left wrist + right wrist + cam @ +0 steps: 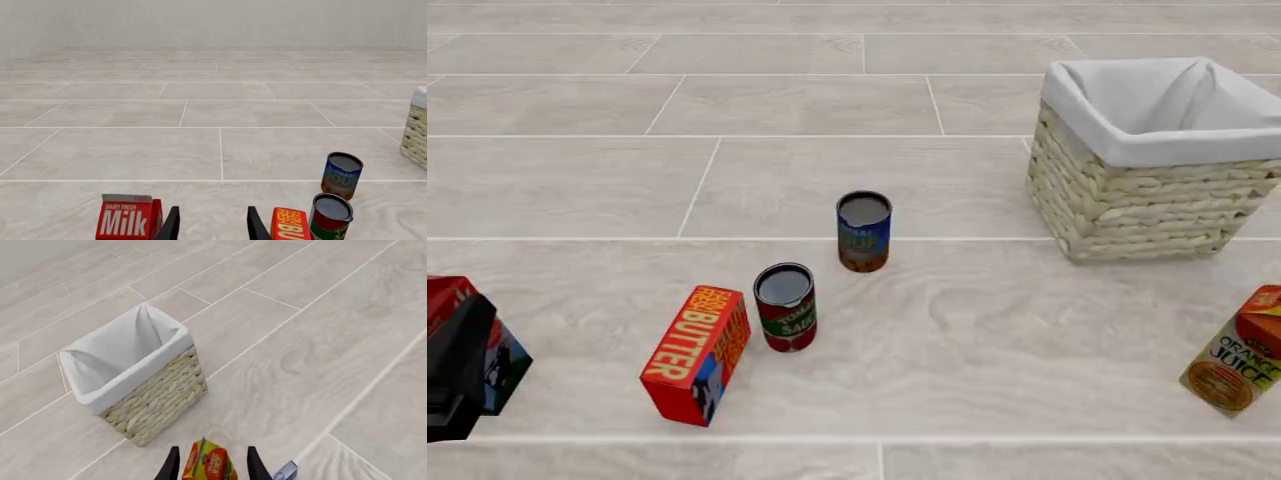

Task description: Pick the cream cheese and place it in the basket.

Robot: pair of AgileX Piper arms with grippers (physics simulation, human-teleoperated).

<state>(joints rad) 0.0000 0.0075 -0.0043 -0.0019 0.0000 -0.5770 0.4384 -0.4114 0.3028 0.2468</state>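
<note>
Left tool [212, 210] is released, fingers spread with nothing between them; it sits low over the tabletop [988, 340], between the milk carton [127, 219] and the BUTTER box [697, 355]. From the front I only see the dark bulk of the left arm [454, 385] at the left edge. Two open cans stand just past the butter, the red-green one [785, 306] near it and the blue one [864, 231] further out, apart from each other. Right tool [212, 450] is also released and holding nothing; its wrist cam looks down on the orange juice carton [209, 463], which shows in the gap between the fingers. Cream cheese [285, 471]: I only get a small pale blue-white corner at the edge of the right wrist view, just beside the juice carton; I can't pick it out in the front view. Basket [1121, 205] stands upright at far right, white lining over its rim, well apart from the cans, with nothing visible inside it.
</note>
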